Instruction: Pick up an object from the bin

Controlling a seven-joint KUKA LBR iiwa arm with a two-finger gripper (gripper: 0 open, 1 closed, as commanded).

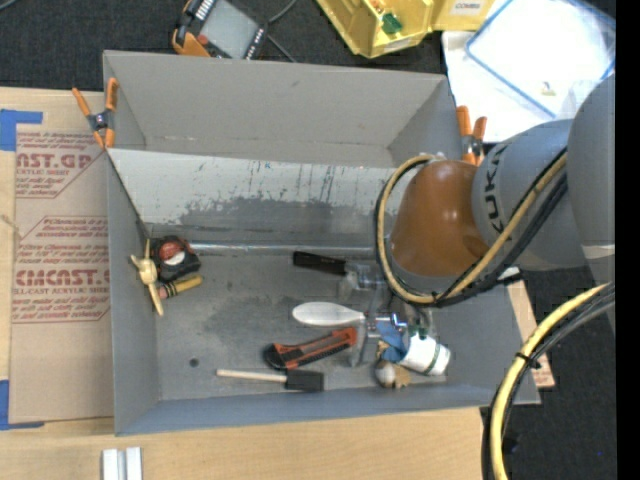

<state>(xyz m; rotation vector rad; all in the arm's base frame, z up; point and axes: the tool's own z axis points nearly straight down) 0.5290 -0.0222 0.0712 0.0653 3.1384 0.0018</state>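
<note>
**Figure.** Single-arm pick from a grey metal bin [250,108], seen from above. The arm [530,198] enters from the right, and its orange cover [437,218] hangs over the bin's right half. The wrist points down so that the jaws descend roughly upright onto flat-lying things. The jaws stand low in the near right part of the bin. Whether they are wide or narrow cannot be told, and nothing is seen between them.

Nearest to them are a white spoon [325,315] just to the left, an orange-and-black utility knife [312,349] slightly nearer, and a blue-and-white cluster [412,351] by the near right wall. Any of these is a likely candidate, but which one is meant cannot be told. A foam brush [272,377] with a pale handle lies along the near wall, and a black marker [318,261] lies farther back. A small wooden toy [167,261] sits well apart at the left wall.

The bin floor is bare, scuffed metal, so loose things probably slide towards the walls. The sloped far wall is scratched. The bin rests on a pale bench [300,448]. Beyond its far rim, on a dark surface, are a yellow box [375,3], a handheld device [220,28] and a clear plastic lid [540,48].
</note>
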